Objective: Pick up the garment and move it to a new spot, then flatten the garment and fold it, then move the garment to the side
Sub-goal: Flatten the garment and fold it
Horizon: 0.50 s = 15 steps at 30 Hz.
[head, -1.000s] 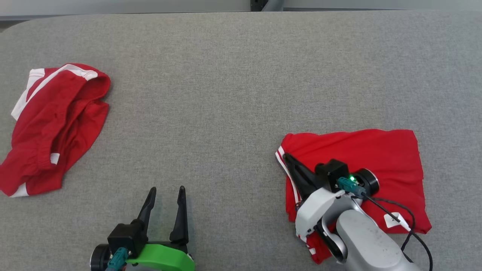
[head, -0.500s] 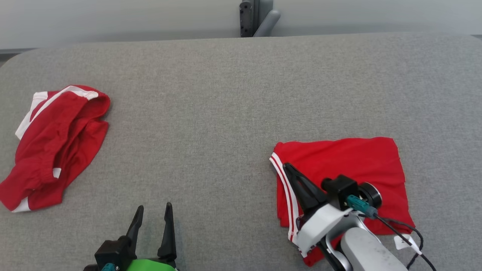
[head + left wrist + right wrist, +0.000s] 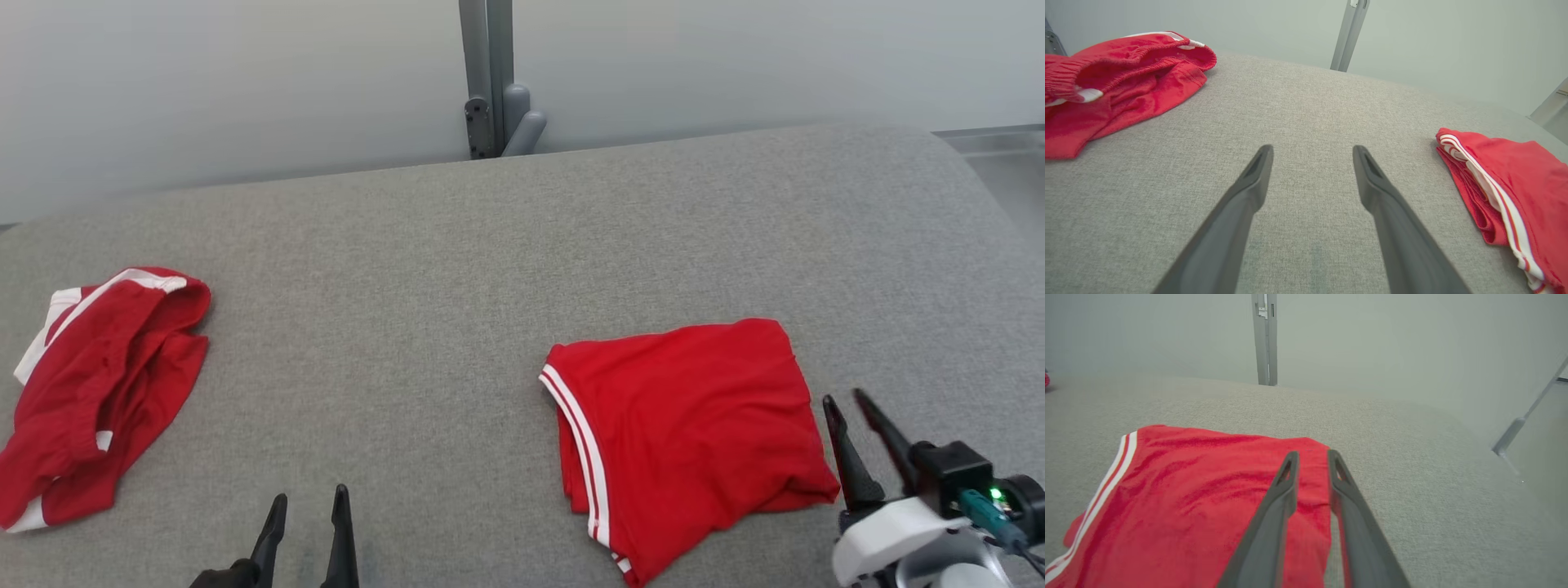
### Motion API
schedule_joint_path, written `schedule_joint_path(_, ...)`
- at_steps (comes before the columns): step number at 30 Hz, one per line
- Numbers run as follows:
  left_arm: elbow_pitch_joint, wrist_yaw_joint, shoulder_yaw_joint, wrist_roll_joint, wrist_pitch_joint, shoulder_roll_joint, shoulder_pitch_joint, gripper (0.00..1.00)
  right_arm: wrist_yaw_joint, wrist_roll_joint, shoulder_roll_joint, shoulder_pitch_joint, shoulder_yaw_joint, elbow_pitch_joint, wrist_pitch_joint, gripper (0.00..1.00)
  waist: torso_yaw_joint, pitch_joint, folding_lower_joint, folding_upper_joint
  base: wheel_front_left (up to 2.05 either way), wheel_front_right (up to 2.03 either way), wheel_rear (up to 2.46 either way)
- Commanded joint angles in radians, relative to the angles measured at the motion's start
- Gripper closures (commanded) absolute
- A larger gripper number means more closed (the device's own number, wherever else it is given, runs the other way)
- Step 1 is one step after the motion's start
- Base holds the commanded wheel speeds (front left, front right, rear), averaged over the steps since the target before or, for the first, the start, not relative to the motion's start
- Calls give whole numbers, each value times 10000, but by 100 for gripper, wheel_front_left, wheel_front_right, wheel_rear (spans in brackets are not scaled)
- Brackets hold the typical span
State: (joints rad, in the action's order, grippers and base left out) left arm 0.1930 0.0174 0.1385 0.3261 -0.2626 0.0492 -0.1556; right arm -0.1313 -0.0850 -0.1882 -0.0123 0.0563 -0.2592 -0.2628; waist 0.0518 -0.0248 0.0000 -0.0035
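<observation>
The folded red garment point(image 3: 686, 425) with white side stripes lies flat on the grey table point(image 3: 424, 286), right of centre; it also appears in the left wrist view point(image 3: 1527, 171) and the right wrist view point(image 3: 1208, 490). My right gripper point(image 3: 843, 398) hovers just past the garment's right edge, its fingers a little apart and holding nothing; in its wrist view the right gripper point(image 3: 1312, 454) points over the garment's far right corner. My left gripper point(image 3: 310, 494) is at the bottom edge, open and empty above bare table, as the left gripper point(image 3: 1312, 149) shows in its own view.
A second red garment point(image 3: 98, 384), crumpled, lies at the table's left side, also visible in the left wrist view point(image 3: 1114, 77). A grey post point(image 3: 486, 82) stands behind the table's far edge. The table's right edge curves away at the back right.
The head camera has tilted up. My right gripper has come off the folded garment, drawn back to its right side, and its fingers have parted. The garment stays flat.
</observation>
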Motion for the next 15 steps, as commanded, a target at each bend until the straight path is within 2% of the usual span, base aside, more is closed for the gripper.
schedule_joint_path(1,-78,26,-47,22,-29,25,-137,0,10,103,-35,193,-220,82,-27,0,254,259,0,35,0,0,0)
schedule_joint_path(8,-188,170,-290,-313,-29,27,-363,0,10,336,100,1012,-1927,136,-27,0,343,471,0,35,0,0,0)
schedule_joint_path(15,-308,212,-441,-329,-28,27,-517,0,9,455,404,1558,-2752,37,-27,0,262,592,0,35,0,0,0)
